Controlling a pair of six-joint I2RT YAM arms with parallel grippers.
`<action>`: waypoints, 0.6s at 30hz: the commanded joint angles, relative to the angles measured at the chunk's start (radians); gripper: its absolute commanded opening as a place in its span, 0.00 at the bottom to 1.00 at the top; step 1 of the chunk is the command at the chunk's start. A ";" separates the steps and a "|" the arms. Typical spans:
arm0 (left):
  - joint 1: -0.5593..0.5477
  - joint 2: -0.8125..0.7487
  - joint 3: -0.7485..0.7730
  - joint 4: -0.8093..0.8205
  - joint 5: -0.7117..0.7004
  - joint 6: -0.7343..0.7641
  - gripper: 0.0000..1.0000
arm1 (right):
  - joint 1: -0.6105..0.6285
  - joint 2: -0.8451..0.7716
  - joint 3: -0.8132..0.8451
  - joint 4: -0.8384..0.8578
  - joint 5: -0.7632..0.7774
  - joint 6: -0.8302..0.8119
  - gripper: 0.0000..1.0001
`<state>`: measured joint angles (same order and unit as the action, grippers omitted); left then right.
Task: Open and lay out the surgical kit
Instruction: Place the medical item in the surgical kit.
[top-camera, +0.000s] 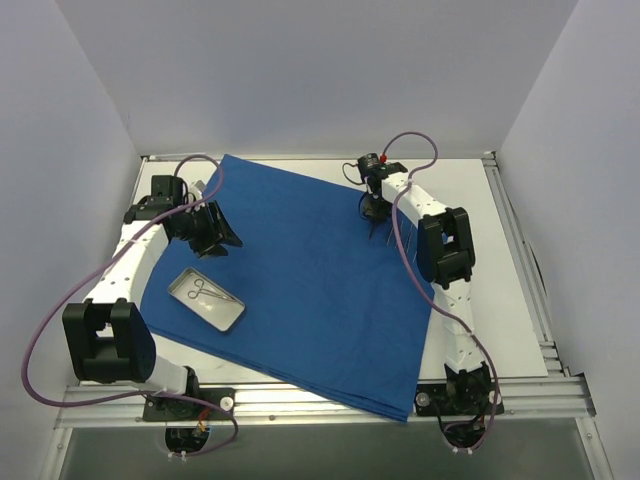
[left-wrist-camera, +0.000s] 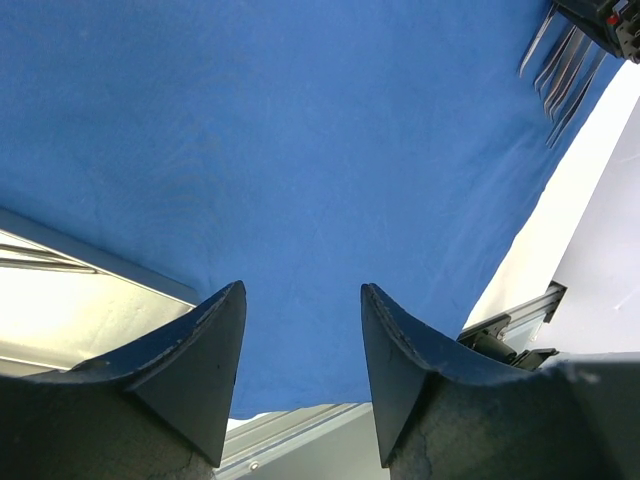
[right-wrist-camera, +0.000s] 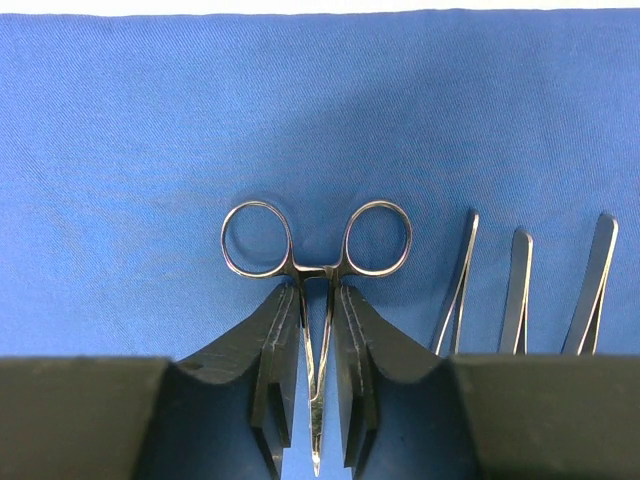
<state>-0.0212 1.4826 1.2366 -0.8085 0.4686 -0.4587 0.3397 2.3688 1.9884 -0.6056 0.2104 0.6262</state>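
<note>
The royal-blue drape (top-camera: 300, 270) lies spread open on the table. The small metal tray (top-camera: 228, 318) sits on its left part with one scissor-like instrument (top-camera: 205, 291) inside. My right gripper (top-camera: 375, 215) is over the drape's far right part. In the right wrist view it (right-wrist-camera: 315, 295) is shut on a ring-handled silver instrument (right-wrist-camera: 314, 269), rings pointing away, low over the cloth. Three thin silver instruments (right-wrist-camera: 517, 290) lie side by side to its right. My left gripper (top-camera: 215, 235) hovers open and empty above the drape (left-wrist-camera: 300, 130), beyond the tray (left-wrist-camera: 100, 258).
White walls enclose the table on three sides. An aluminium rail (top-camera: 300, 400) runs along the near edge. Purple cables (top-camera: 40, 330) loop off both arms. The bare white tabletop (top-camera: 500, 280) shows right of the drape. The laid-out instruments (left-wrist-camera: 560, 70) show in the left wrist view.
</note>
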 joint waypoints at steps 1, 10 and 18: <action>0.013 0.001 0.006 0.025 0.021 0.006 0.59 | -0.002 0.020 0.021 -0.060 0.024 -0.005 0.20; 0.015 -0.025 -0.028 0.029 0.019 -0.014 0.60 | -0.002 0.007 0.039 -0.060 0.003 -0.016 0.29; 0.017 -0.065 -0.048 -0.009 -0.068 -0.035 0.60 | -0.004 -0.043 0.058 -0.074 -0.020 -0.033 0.37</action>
<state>-0.0113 1.4689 1.1839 -0.8101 0.4587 -0.4812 0.3397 2.3695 2.0022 -0.6209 0.1905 0.6106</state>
